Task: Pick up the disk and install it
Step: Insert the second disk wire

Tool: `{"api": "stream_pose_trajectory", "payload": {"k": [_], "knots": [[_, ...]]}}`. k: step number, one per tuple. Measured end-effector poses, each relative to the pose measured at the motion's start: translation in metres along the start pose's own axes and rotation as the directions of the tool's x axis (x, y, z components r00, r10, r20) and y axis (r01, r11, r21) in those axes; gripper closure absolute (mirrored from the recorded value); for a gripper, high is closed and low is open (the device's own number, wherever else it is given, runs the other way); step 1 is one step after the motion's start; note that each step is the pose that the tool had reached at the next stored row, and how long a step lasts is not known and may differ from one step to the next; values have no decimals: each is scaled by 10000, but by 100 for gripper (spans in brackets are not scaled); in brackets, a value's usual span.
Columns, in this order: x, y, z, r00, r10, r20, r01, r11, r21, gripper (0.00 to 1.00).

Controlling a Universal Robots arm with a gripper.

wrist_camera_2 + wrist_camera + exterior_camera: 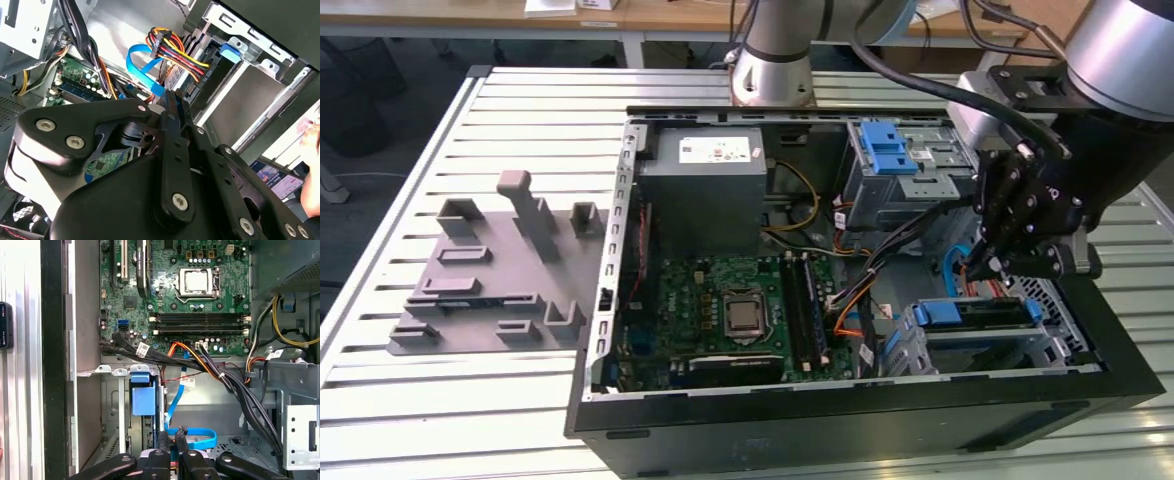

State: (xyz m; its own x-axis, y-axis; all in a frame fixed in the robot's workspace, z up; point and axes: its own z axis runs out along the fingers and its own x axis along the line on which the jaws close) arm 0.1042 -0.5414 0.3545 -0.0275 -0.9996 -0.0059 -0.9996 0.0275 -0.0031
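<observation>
While the arm reaches into the open computer case point(854, 420), the gripper point(994, 270) hangs at about 3 o'clock in the exterior view, inside the case near its wall on the exterior view's right. Its fingers point(164, 439) stand narrow, almost together, and nothing shows clamped between them in both wrist views.

The disk point(974, 315) sits in the drive bay at about 4 o'clock in the exterior view, its blue plastic rail facing up. From the gripper it lies at roughly 6 o'clock, just beside the fingertips and apart from them. In the first wrist view the blue rail of the disk point(143, 400) stands upright in the bay's silver frame, near the gripper point(172, 437) and to one side of it. A blue flat cable point(192, 437) curves just beyond the fingertips.

Bundled black, orange and yellow wires point(210, 365) run from the motherboard point(720, 310) toward the bay. A silver cage with a blue latch point(894, 160) occupies 1 o'clock in the exterior view. A grey metal box point(707, 185) sits at 12 o'clock. A grey moulded fixture point(494, 270) lies on the slatted table point(400, 150) at 9 o'clock, right beside the case.
</observation>
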Motion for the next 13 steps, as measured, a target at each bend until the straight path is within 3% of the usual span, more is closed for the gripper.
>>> {"api": "stream_pose_trajectory", "payload": {"k": [5, 13], "knots": [[7, 0, 10, 10000, -42, 39, 42, 10000, 2, 84], [25, -1, 16, 9998, -188, 41, 188, 9998, 51, 84]]}}
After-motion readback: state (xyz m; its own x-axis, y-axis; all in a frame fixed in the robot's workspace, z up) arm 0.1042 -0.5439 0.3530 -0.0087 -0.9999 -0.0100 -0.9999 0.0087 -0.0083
